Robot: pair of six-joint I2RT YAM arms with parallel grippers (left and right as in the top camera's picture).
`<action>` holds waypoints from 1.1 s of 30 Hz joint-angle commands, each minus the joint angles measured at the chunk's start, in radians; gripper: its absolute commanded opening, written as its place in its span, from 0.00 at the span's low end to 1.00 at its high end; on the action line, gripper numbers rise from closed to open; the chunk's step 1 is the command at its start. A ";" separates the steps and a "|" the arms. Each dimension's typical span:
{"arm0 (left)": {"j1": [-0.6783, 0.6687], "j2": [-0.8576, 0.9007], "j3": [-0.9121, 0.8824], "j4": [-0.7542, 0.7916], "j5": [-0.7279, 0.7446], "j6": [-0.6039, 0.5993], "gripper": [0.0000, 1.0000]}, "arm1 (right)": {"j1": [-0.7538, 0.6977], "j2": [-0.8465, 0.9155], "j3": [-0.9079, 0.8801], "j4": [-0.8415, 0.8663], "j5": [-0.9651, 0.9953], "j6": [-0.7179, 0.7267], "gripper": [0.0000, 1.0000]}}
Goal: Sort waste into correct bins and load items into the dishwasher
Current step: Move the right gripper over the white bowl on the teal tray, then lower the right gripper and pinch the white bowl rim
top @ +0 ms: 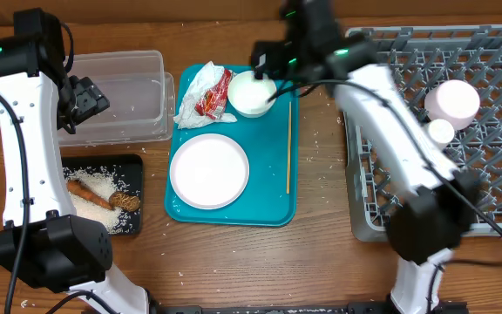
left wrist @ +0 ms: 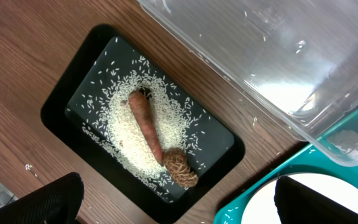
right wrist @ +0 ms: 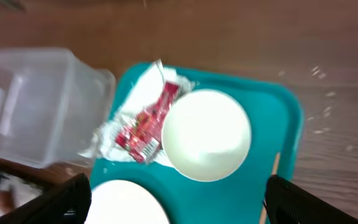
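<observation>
The right wrist view is blurred. The plate (right wrist: 129, 204) and the thin wooden stick (right wrist: 268, 198) are cut off at its lower edge, and the black tray (left wrist: 73, 93) is only a dark smear in its corner. The crumpled napkin (right wrist: 138, 92) is partly covered by the red-and-white wrapper (right wrist: 145, 127) and by the bowl (right wrist: 206, 134). From overhead, the right arm hides part of the dish rack (top: 460, 174); the fingertips of both arms are hard to make out there.

The right end effector (right wrist: 178, 186) has its fingers wide apart with nothing between them. The bowl sits on the teal tray (right wrist: 281, 124) just ahead of it, centred between the fingers and untouched. The wrapper touches the bowl's rim on the side toward the clear tub (right wrist: 36, 106).

The left end effector (left wrist: 176, 186) also has its fingers apart and holds nothing. It hovers near the black tray, where the carrot stick (left wrist: 146, 124) and brown lump (left wrist: 180, 169) lie in rice (left wrist: 126, 140). The lump is the nearest of these to the fingers.

A second bowl (top: 451, 100) and a cup (top: 440, 131) sit in the rack, well apart from both.
</observation>
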 commanded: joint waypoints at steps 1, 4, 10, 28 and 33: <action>-0.007 -0.017 0.016 0.000 0.001 0.004 1.00 | 0.051 0.110 0.006 0.035 0.101 -0.095 0.91; -0.007 -0.017 0.016 0.000 0.001 0.004 1.00 | 0.081 0.174 0.006 0.063 0.152 -0.103 0.91; -0.007 -0.017 0.016 0.000 0.001 0.004 1.00 | 0.125 0.254 0.006 0.081 0.152 -0.233 0.91; -0.007 -0.017 0.016 0.000 0.001 0.004 1.00 | 0.163 0.268 -0.056 0.111 0.149 -0.360 0.65; -0.007 -0.017 0.016 0.000 0.001 0.004 1.00 | 0.162 0.268 -0.060 0.121 0.149 -0.360 0.61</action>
